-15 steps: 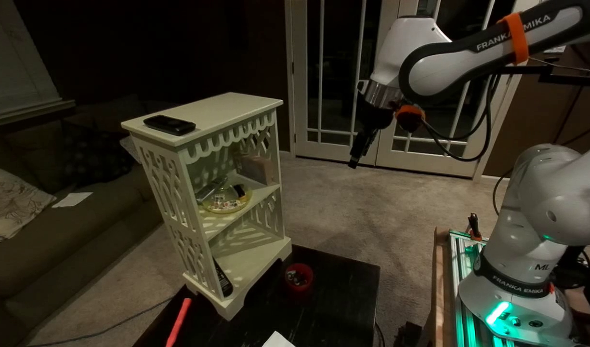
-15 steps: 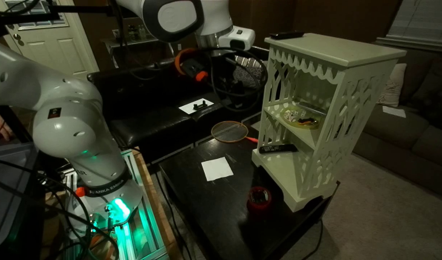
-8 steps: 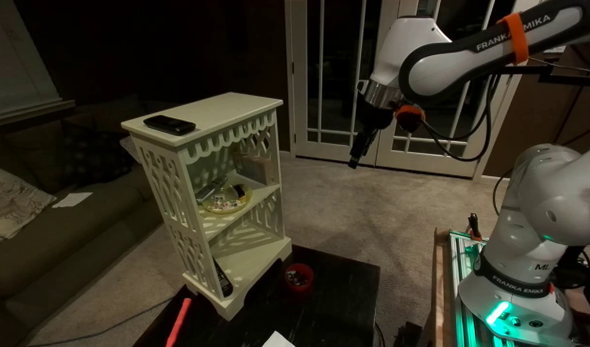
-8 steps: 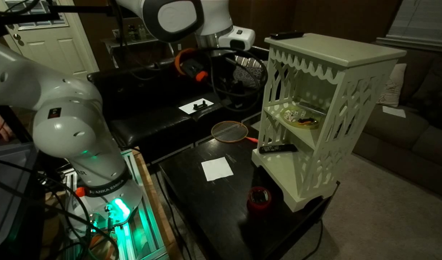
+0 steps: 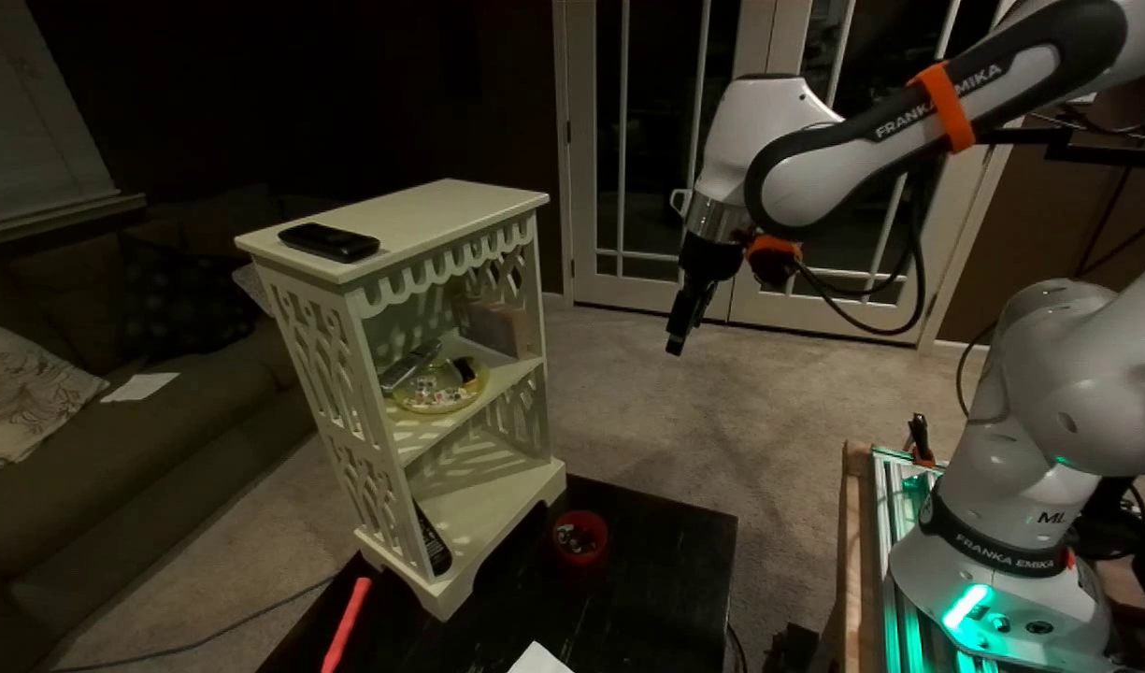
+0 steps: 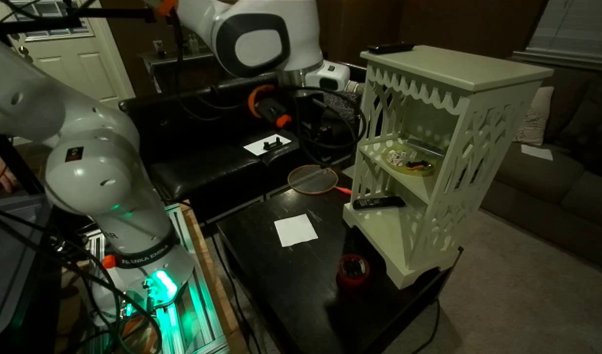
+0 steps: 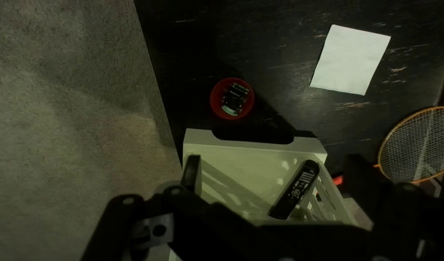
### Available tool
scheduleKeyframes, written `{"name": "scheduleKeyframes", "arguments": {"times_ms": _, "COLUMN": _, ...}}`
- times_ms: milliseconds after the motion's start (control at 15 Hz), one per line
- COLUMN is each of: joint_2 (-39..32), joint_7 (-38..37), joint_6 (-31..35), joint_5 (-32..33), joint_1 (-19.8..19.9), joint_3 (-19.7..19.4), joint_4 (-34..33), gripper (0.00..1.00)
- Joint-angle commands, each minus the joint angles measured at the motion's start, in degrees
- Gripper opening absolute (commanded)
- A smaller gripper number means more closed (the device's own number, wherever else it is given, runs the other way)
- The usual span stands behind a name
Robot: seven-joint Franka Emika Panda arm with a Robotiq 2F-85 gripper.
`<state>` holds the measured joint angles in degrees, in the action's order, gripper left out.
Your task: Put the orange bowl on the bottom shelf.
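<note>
The orange bowl, red-looking here, stands on the dark table just in front of the shelving unit, with small dark and pale items inside. It shows in both exterior views (image 5: 581,561) (image 6: 352,283) and the wrist view (image 7: 216,100). The bottom shelf (image 5: 483,495) is the unit's lowest board, also in an exterior view (image 6: 379,223) and the wrist view (image 7: 240,165). A black remote (image 7: 296,190) lies on it along one side. My gripper (image 5: 675,344) is high above the table, apart from bowl and unit. In the wrist view the gripper (image 7: 276,168) has fingers wide apart with nothing between them.
The unit's middle board holds a yellow dish (image 6: 409,160) with small items. A black device (image 5: 329,242) lies on the unit's top. A white paper (image 6: 296,230) and a racket (image 6: 313,179) with a red handle (image 5: 346,624) lie on the table (image 6: 281,275).
Between half a second ago and now, the arm and gripper have moved lower and a little toward the shelving unit. The bowl and the other objects have not moved.
</note>
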<state>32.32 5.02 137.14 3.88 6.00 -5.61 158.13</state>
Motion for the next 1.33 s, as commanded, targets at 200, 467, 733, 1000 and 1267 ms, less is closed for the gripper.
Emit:
{"name": "scheduleKeyframes", "arguments": {"times_ms": 200, "joint_2": -19.85, "joint_7": -3.50, "joint_6": 17.25, "joint_5": 0.89, "joint_1": -0.41, "joint_3": 2.65, "joint_4": 0.57, "gripper": 1.00}}
{"name": "scheduleKeyframes", "arguments": {"times_ms": 467, "joint_2": -32.52, "joint_7": -4.66, "joint_6": 27.08, "joint_5": 2.24, "joint_1": -0.50, "joint_3": 3.64, "joint_4": -1.32, "gripper": 1.00}}
{"name": "scheduleKeyframes", "arguments": {"times_ms": 733, "joint_2": -44.54, "joint_7": -3.56, "joint_6": 35.11, "joint_5": 2.17, "joint_1": -2.21, "joint_3": 3.07, "joint_4": -5.41, "gripper": 1.00}}
{"name": "scheduleKeyframes", "arguments": {"times_ms": 1000, "joint_2": -54.04, "joint_7": -2.10, "joint_6": 35.35, "joint_5": -0.28, "joint_1": -3.04, "joint_3": 4.28, "joint_4": -12.07, "gripper": 1.00}}
{"name": "scheduleKeyframes", "arguments": {"times_ms": 1267, "joint_2": -61.32, "joint_7": -2.17, "joint_6": 34.57, "joint_5": -0.01, "joint_1": -3.60, "joint_3": 4.26, "joint_4": -20.02, "gripper": 1.00}}
